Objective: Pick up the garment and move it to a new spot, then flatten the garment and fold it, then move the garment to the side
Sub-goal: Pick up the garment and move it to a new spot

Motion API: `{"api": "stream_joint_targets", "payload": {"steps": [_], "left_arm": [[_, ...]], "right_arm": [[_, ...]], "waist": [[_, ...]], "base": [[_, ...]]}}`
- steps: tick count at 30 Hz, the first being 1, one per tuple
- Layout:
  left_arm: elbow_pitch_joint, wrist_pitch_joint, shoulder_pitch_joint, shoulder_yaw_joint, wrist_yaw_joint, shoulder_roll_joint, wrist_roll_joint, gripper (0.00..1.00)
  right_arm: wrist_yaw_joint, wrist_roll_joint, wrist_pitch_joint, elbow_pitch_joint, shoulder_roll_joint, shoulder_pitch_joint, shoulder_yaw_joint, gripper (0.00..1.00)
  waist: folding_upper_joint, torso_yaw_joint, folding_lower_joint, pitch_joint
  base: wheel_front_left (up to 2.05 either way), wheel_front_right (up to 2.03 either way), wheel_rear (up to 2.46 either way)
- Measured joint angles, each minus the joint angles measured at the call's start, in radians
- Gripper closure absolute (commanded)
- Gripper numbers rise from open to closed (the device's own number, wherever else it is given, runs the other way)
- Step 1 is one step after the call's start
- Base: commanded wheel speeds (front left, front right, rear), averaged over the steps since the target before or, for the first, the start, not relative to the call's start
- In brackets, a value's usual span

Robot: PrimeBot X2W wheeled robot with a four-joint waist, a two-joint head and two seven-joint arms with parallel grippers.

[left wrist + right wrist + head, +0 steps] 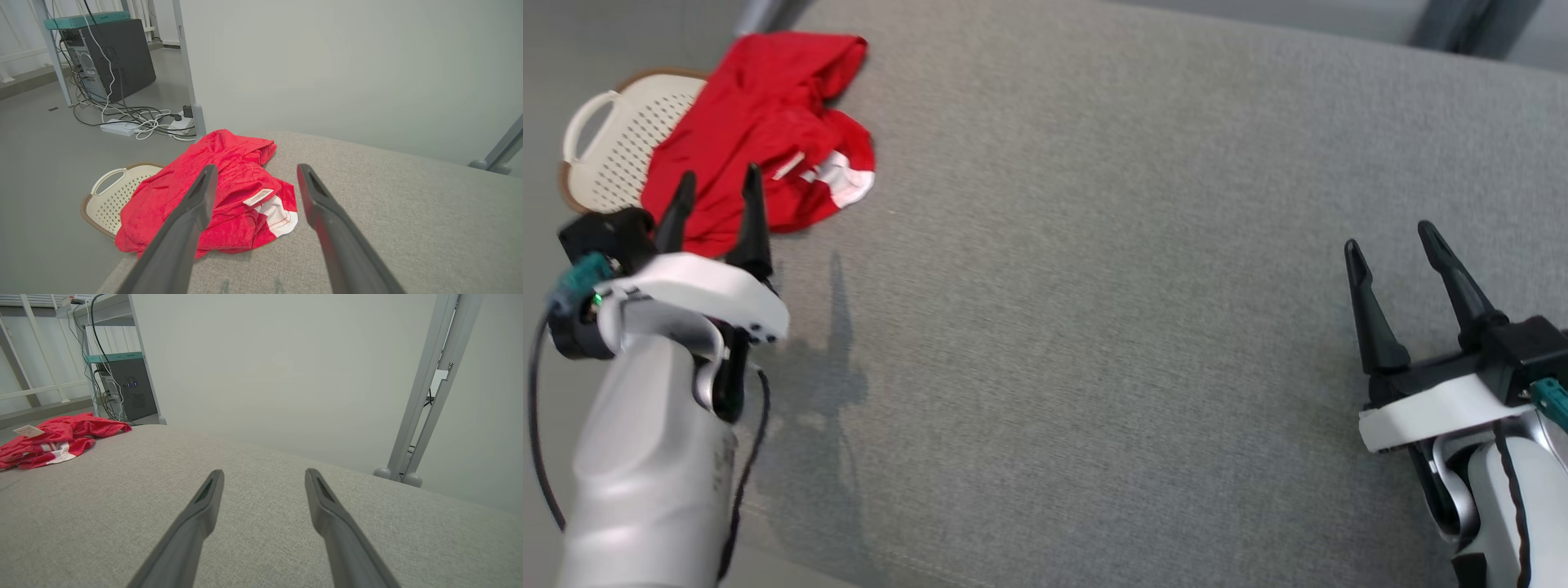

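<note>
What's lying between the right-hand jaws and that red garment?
Nothing. Bare grey fabric stretches from the right jaws to the garment. The head view shows the whole gap, and the right wrist view agrees.

The garment (760, 122) covers part of the basket (613, 147) just beyond the left gripper (720, 171), whose fingers hide a stretch of the garment's near edge. The print on the label (258, 197), between those fingers, is too small to read. Far to the left of the right gripper (264, 471), the picture's edge cuts off the garment. The right forearm (1515, 506) runs off the corner.
</note>
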Motion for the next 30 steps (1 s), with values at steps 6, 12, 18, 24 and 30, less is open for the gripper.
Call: {"api": "stream_joint_targets", "payload": {"steps": [6, 12, 18, 24, 30], "left_arm": [[0.195, 0.051, -0.161, -0.004, -0.012, 0.066, -0.039, 0.0], [0.358, 0.119, -0.293, 0.007, -0.019, 0.133, -0.087, 0.0], [0.456, 0.188, -0.357, 0.002, -0.008, 0.19, -0.089, 0.51], [0.485, 0.2, -0.375, -0.019, 0.001, 0.231, -0.074, 1.0], [0.477, 0.081, -0.392, -0.011, 0.002, 0.25, -0.084, 1.0]], "right_arm": [[0.0, 0.007, 0.0, -0.012, -0.015, -0.053, 0.025, 0.0], [0.0, 0.011, 0.0, -0.022, -0.022, -0.08, 0.025, 0.0], [0.0, 0.016, -0.003, -0.035, -0.016, -0.094, 0.027, 0.0], [0.0, 0.017, -0.003, -0.037, -0.013, -0.1, 0.037, 0.0], [0.0, 0.017, -0.003, -0.029, -0.014, -0.089, 0.021, 0.0]], "waist": [[0.0, -0.058, 0.0, 0.099], [-0.0001, -0.116, 0.0, 0.194], [0.0, -0.151, 0.0, 0.234], [-0.0001, -0.171, 0.0, 0.24], [0.0, -0.167, 0.0, 0.222]], "base": [[0.0, 0.0, 0.0], [0.0, 0.0, 0.0], [0.0, 0.0, 0.0], [0.0, 0.0, 0.0], [0.0, 0.0, 0.0]]}}
